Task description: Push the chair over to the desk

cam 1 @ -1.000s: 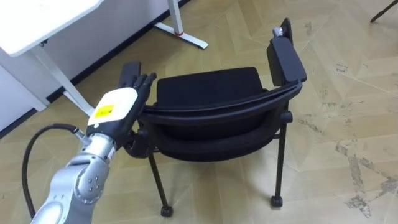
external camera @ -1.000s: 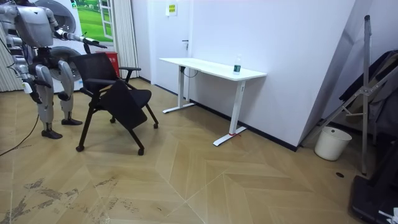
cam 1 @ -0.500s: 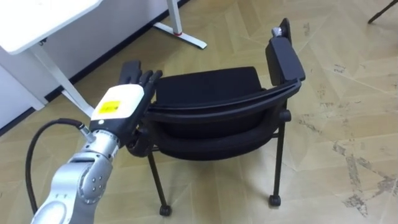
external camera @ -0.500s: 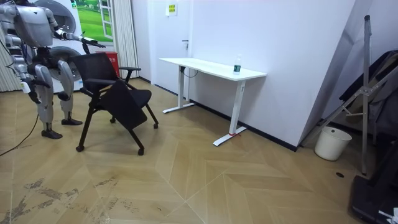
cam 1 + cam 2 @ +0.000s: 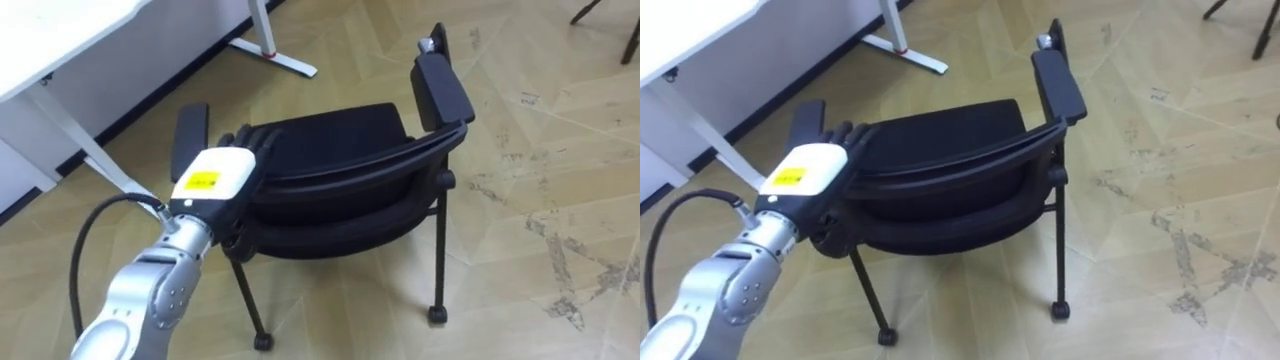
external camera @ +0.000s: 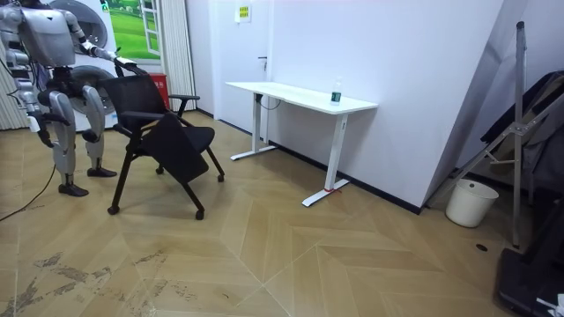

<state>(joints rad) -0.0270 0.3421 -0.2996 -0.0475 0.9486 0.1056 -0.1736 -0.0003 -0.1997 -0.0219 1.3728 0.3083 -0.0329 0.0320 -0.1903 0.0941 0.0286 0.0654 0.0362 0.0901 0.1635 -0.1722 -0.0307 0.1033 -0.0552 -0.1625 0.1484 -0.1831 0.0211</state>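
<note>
Since a second ago the left hand (image 5: 213,180) has come further forward over the left end of the chair (image 5: 330,135), and the chair has barely shifted in the room view. Its fingers (image 5: 243,141) lie straight across the top of the backrest (image 5: 350,180), gripping nothing. The right hand (image 6: 39,121) hangs behind the chair at the robot's side, and I cannot tell its state. A flat hand pushing this high and off-centre could slip off, tip the chair forward, or swing it round on its castors (image 5: 436,315). Beyond the chair, to its left, stands the desk (image 5: 60,30); a skewed push might run the chair into its foot (image 5: 275,55).
</note>
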